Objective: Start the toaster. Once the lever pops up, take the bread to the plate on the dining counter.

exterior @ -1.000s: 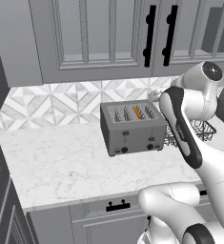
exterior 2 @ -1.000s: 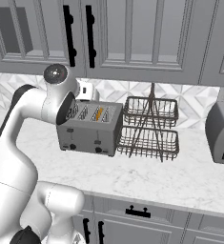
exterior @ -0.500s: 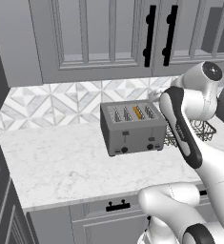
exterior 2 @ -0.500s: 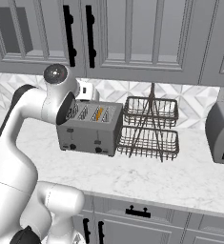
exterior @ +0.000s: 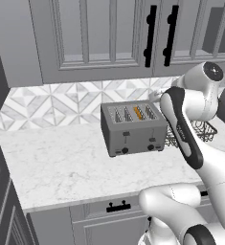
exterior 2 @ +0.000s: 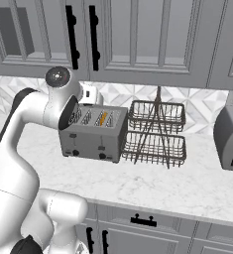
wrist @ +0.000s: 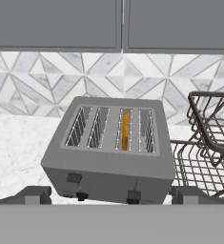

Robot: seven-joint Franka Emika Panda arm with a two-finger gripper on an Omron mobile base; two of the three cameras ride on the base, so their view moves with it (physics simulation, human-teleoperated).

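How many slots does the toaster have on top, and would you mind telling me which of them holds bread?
4, side by side across the top of the toaster. Counting from the left in the hand view, the third holds the bread; the other three look empty, though their depths are partly hidden.

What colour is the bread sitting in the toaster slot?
Orange-tan. The bread shows best in the hand view, standing in the third slot from the left of the grey toaster.
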